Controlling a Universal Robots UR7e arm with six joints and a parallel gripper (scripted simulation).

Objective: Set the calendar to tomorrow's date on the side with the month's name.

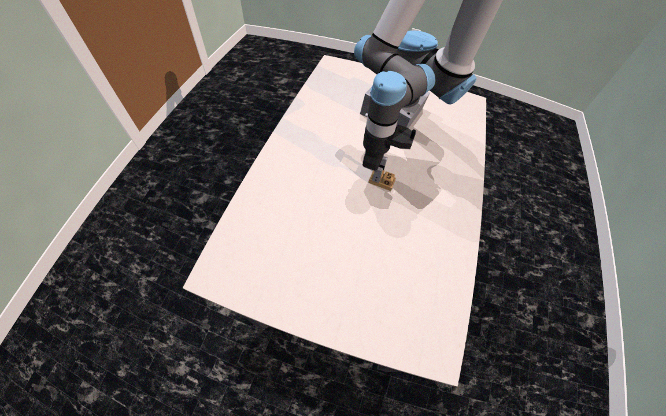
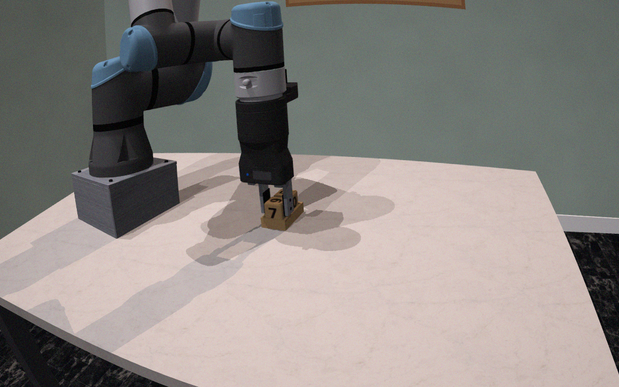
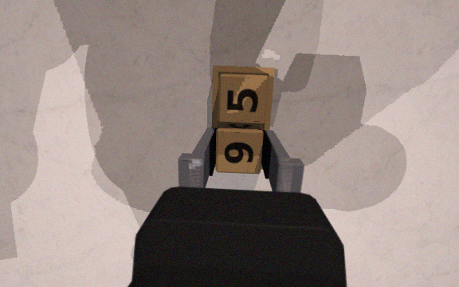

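Note:
A small wooden tray point(image 2: 281, 220) sits flat on the table and holds two wooden number cubes side by side. In the wrist view the nearer cube point(image 3: 239, 151) shows a 9 or 6 on top, and the farther cube point(image 3: 243, 100) shows a 5 on top. In the exterior view the nearer cube point(image 2: 273, 210) shows a 7 on its side and the other cube point(image 2: 294, 199) shows a 0. My gripper point(image 3: 239, 143) points straight down with one finger on each side of the nearer cube. It is open, with a thin dark gap at each finger. The cube stands low in the tray.
The arm's grey base block point(image 2: 126, 194) stands at the table's far left in the exterior view. The tray also shows in the top view point(image 1: 382, 179), well away from the table's edges. A brown door point(image 1: 133, 56) is in the wall beyond the floor.

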